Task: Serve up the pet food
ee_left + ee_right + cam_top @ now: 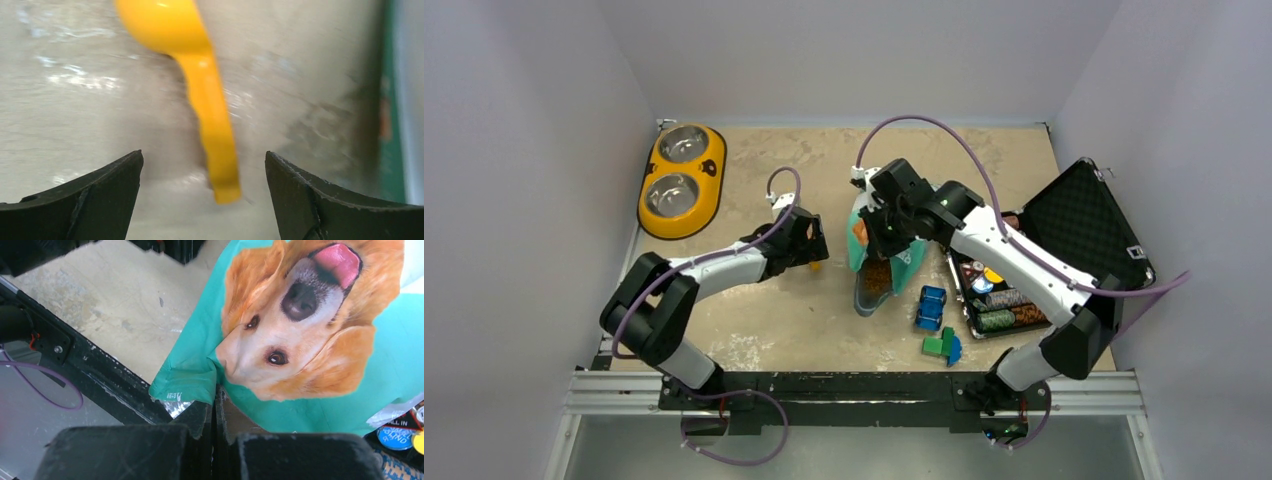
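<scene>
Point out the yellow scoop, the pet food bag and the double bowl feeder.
yellow scoop [212,115]: left wrist view, on the handle.
pet food bag [200,340]: right wrist view, on the teal front panel.
double bowl feeder [712,170]: top external view, on the yellow rim.

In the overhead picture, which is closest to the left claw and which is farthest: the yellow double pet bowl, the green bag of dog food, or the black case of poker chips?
Measured from the left gripper:
1. Green bag of dog food, just to its right, mid-table.
2. Yellow double pet bowl, at the far left corner.
3. Black case of poker chips, at the right edge.
</scene>
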`<act>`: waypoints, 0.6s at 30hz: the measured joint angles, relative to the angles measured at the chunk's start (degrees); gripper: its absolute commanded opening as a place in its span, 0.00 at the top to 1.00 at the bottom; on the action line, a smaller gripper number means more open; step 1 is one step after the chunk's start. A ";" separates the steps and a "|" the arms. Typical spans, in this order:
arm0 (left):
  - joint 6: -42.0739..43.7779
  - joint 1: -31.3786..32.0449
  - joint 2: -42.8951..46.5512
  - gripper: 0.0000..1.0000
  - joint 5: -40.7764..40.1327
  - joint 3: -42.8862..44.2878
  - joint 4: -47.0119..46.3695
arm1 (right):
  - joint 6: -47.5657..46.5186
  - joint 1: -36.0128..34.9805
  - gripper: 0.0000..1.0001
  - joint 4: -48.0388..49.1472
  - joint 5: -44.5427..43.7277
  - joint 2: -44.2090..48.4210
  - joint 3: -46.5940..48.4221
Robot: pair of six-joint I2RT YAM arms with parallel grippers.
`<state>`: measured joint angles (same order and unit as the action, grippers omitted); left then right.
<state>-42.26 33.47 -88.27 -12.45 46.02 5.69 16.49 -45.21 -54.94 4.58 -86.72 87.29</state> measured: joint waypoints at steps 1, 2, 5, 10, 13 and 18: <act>-0.13 0.07 -1.14 0.11 -2.95 0.00 -0.11 | 0.33 -0.20 1.00 0.11 -0.28 0.92 -1.05; -0.13 0.15 -2.14 0.13 -5.46 -0.09 -0.46 | 0.70 -0.39 1.00 0.20 -0.55 1.81 -2.08; -0.15 0.72 -3.80 0.16 -11.67 -1.73 -3.93 | 1.75 -0.90 1.00 0.96 -1.05 4.90 -5.44; 1.22 5.51 -7.58 0.38 -22.01 -3.82 -13.42 | 3.08 -1.53 1.00 2.51 -2.29 11.26 -10.64; 0.87 7.67 -9.40 0.51 -25.92 -4.42 -17.64 | 3.23 -1.81 1.00 3.08 -2.71 14.45 -12.83; 0.85 9.33 -11.89 0.61 -30.97 -5.35 -23.15 | 3.19 -2.43 1.00 4.28 -2.54 15.52 -14.05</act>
<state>-41.41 42.81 -100.16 -43.42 40.66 -17.45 19.68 -47.64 -50.65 2.04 -71.20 73.23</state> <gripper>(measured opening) 0.410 0.009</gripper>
